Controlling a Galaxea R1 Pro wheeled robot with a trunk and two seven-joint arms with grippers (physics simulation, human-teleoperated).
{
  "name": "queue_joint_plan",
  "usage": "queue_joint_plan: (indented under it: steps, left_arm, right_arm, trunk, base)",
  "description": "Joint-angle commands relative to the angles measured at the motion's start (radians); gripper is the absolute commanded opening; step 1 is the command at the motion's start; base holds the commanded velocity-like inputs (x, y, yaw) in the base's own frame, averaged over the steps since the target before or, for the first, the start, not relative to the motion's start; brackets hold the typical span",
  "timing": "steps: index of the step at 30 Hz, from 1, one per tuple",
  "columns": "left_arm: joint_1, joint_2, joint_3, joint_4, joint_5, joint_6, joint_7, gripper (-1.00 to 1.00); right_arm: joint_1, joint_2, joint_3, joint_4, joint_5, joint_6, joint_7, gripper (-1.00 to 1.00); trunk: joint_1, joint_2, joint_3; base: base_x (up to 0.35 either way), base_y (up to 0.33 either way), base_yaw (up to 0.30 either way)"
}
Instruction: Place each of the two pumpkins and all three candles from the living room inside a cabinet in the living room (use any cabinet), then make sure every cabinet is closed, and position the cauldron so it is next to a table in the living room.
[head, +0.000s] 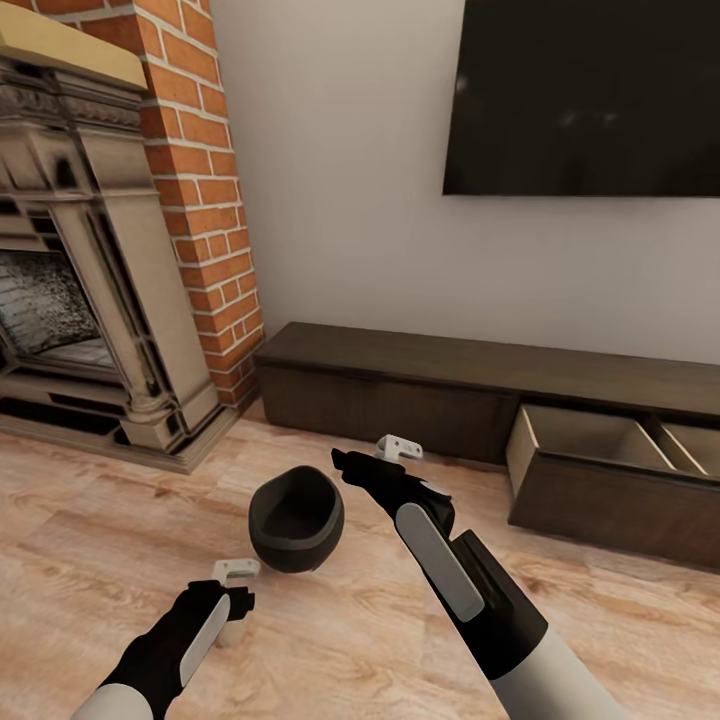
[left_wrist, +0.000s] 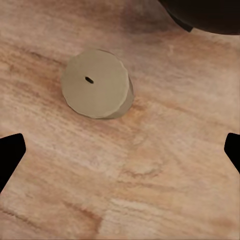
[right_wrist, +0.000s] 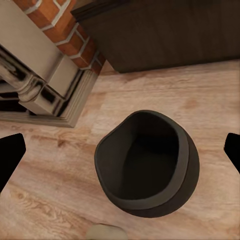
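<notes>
Now left tool (head: 236, 573), jaws wide, hangs over short tan wax candle (left_wrist: 97, 83) on wood floor nr matte black round cauldron (head: 296, 518), prob. lining up pick; right tool (head: 398, 447) wide, empty.

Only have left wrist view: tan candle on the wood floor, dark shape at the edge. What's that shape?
Observer: The round-bellied matte black cauldron, standing upright on the floor just beyond the short tan cylindrical candle.
Operator: Any drawer open?
Observer: Yes. The long low dark-brown wooden cabinet has one drawer pulled out at its right end, pale interior showing.
Operator: Right arm?
Observer: Right tool hovers over the floor beside the cauldron's right side, open, holding nothing.
</notes>
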Motion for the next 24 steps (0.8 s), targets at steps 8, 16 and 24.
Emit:
queue_joint_plan:
  steps: [8, 16, 24]
  left_arm:
    - [0.0, 0.002, -0.006, -0.002, 0.011, 0.003, 0.01, 1.0]
    - [0.0, 0.003, -0.006, -0.002, 0.01, 0.002, 0.013, 1.0]
    - [0.0, 0.004, -0.006, -0.002, 0.01, 0.001, 0.015, 1.0]
  right_arm:
    - [-0.001, -0.001, 0.0, 0.002, -0.008, 0.002, -0.006, 1.0]
    - [-0.001, -0.002, 0.0, 0.002, -0.009, 0.002, -0.007, 1.0]
    - [-0.001, -0.002, 0.0, 0.002, -0.01, 0.002, -0.007, 1.0]
  trunk:
    - [0.0, 0.0, 0.001]
    - [0.0, 0.0, 0.003]
    - [0.0, 0.0, 0.003]
  base:
    - [0.086, 0.148, -0.077]
    - [0.032, 0.129, -0.124]
    - [0.006, 0.157, -0.005]
